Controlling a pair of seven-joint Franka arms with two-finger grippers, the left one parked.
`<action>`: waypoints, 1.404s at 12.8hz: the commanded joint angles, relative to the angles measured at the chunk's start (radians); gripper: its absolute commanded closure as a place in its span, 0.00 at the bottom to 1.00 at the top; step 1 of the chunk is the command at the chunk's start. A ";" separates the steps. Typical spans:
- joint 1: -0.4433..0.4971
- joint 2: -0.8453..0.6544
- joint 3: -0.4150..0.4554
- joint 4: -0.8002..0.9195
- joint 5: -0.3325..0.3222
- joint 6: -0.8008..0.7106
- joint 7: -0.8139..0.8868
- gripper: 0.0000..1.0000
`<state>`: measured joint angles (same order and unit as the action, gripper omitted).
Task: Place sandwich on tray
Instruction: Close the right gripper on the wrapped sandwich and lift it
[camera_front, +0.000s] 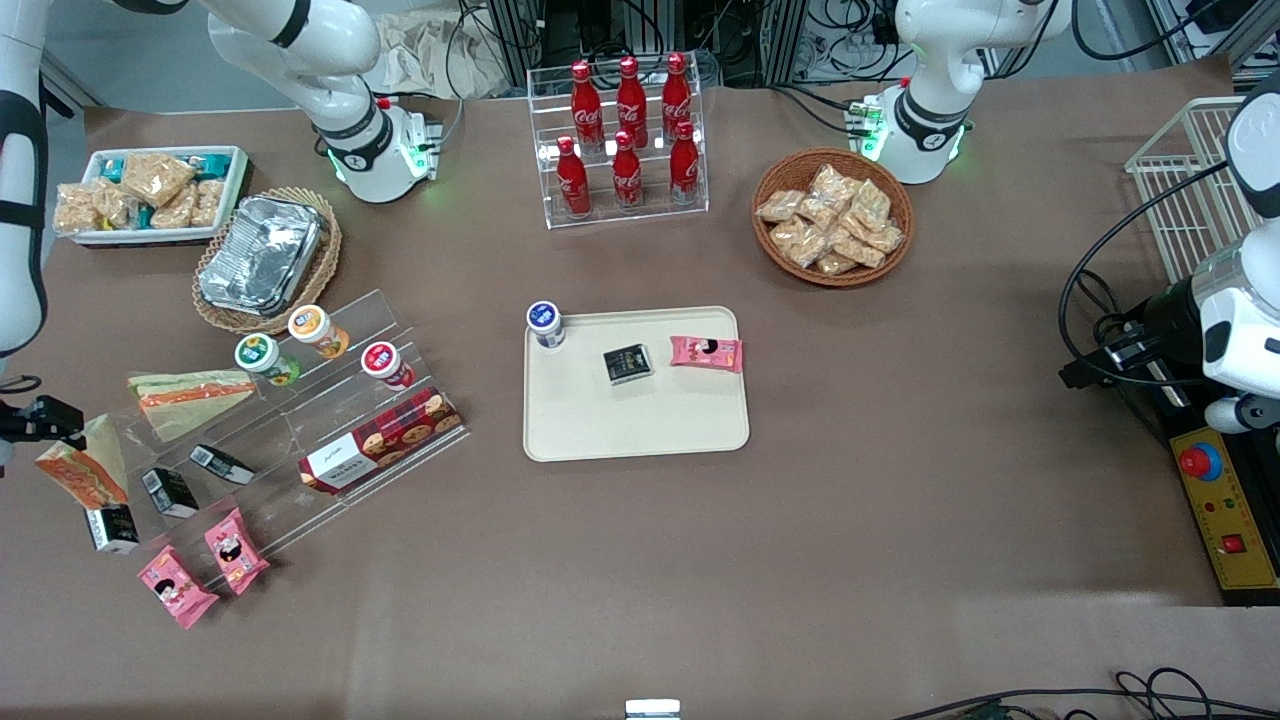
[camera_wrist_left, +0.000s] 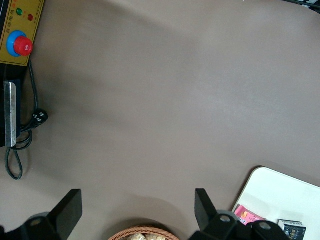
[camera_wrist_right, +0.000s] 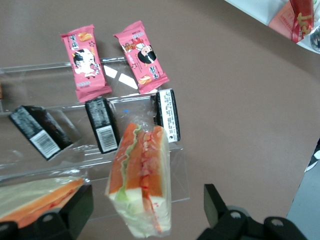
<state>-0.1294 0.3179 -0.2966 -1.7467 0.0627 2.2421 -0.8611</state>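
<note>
The sandwich (camera_front: 85, 468), a clear-wrapped wedge of pale bread with orange-red and green filling, stands at the end of the clear stepped acrylic shelf (camera_front: 330, 400), toward the working arm's end of the table. In the right wrist view the sandwich (camera_wrist_right: 141, 175) appears between my gripper's two black fingers without touching either. My gripper (camera_front: 55, 435) (camera_wrist_right: 147, 199) is open well above it. The cream-beige tray (camera_front: 640, 430) lies at the table's middle, well away from the sandwich; its corner also shows in the left wrist view (camera_wrist_left: 285, 190).
On the tray are a blue-lidded cup (camera_front: 545, 323), a black pack (camera_front: 628, 363) and a pink pack (camera_front: 706, 352). A flatter greenish wedge (camera_front: 190, 397) lies beside the sandwich. Black packs (camera_wrist_right: 102, 124), pink snack packs (camera_wrist_right: 142, 56), cups and a biscuit box (camera_front: 380, 440) fill the shelf.
</note>
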 joint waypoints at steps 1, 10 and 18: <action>-0.004 -0.002 -0.001 -0.043 0.020 0.062 -0.038 0.01; -0.015 0.066 -0.001 -0.040 0.048 0.136 -0.038 0.14; -0.027 0.075 -0.003 -0.024 0.064 0.126 -0.113 1.00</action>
<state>-0.1458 0.3859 -0.2982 -1.7842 0.0946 2.3585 -0.9448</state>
